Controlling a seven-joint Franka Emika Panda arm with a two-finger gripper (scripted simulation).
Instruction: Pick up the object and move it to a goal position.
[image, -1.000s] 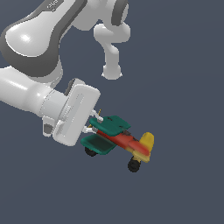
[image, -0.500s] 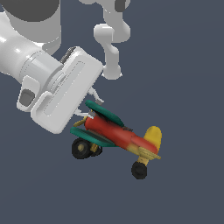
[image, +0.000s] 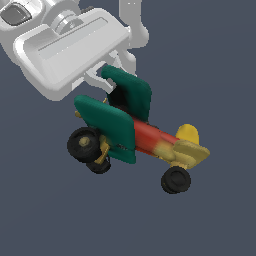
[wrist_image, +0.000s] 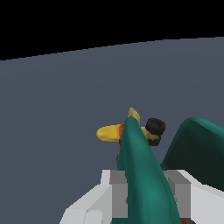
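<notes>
One toy aeroplane (image: 142, 137) hangs in the air beneath the white gripper (image: 112, 80), clear of any surface, its teal-green wing clamped between the fingers (wrist_image: 117, 183). Its red body slopes down toward the exterior view's right, ending in the yellow tail (image: 189, 145). Black wheels show under the nose and tail. Behind it lies only plain dark grey ground (image: 220, 60), seen in both views.

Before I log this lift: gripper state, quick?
Gripper: closed on the toy aeroplane, pinching its teal-green wing.
</notes>
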